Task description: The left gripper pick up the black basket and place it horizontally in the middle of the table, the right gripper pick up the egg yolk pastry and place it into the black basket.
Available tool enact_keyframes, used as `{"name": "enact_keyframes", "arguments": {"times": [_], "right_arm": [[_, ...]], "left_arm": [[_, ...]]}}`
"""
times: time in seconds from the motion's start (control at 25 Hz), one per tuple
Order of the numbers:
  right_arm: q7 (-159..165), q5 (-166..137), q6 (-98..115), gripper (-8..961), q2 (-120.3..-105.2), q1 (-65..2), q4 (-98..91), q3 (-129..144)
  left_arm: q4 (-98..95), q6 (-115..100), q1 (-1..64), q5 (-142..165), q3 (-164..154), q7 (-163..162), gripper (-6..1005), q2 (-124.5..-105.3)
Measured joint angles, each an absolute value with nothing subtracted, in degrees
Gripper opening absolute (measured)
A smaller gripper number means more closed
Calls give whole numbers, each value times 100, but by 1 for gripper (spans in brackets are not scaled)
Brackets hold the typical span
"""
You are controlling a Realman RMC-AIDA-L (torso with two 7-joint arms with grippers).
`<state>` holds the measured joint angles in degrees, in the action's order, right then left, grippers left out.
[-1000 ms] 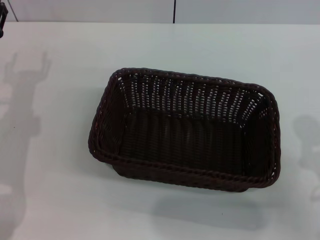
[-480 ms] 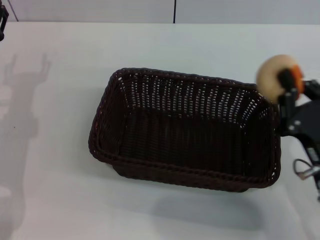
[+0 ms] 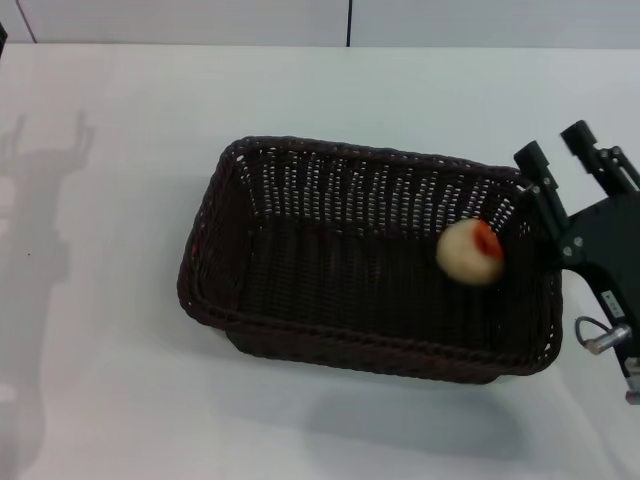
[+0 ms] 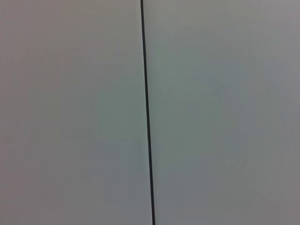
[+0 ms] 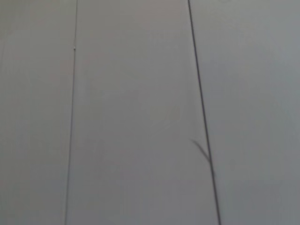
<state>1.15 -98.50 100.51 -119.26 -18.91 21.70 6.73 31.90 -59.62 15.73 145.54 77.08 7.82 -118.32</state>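
Note:
The black basket [image 3: 300,290] lies lengthwise across the middle of the white table [image 3: 120,350] in the head view. The egg yolk pastry [image 3: 469,252], pale cream with an orange-red patch, is blurred inside the basket's right part, free of any gripper. My right gripper [image 3: 556,147] is open and empty just beyond the basket's right rim, its two black fingers [image 3: 535,165] spread. My left gripper is out of view but for a sliver at the top left edge; its shadow falls on the table at the far left. Both wrist views show only pale wall panels.
A pale wall with a dark vertical seam [image 3: 349,22] stands behind the table's far edge. The same kind of seam shows in the left wrist view [image 4: 146,112] and the right wrist view [image 5: 202,117].
The right gripper came in from the right holding the pastry above the basket's right rim, then opened. The pastry has dropped into the basket. The left arm's tip mostly left the top left corner.

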Motion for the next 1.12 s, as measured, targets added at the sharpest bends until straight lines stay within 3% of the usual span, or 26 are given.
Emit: {"name": "enact_keyframes", "arguments": {"times": [0.36, 0.68, 1.12], "right_arm": [[189, -9811, 10477, 685, -11914, -873, 2175, -746], [202, -9301, 10331, 811, -11915, -46, 1936, -2153], [624, -8605, 9840, 808, -11924, 67, 1644, -2198]], "left_arm": [[3160, -5968, 1482, 14561, 7704, 782, 805, -11829], [3033, -5968, 1399, 14564, 7687, 782, 805, -11829], [2952, -6016, 1167, 14525, 7636, 766, 805, -11867]]}}
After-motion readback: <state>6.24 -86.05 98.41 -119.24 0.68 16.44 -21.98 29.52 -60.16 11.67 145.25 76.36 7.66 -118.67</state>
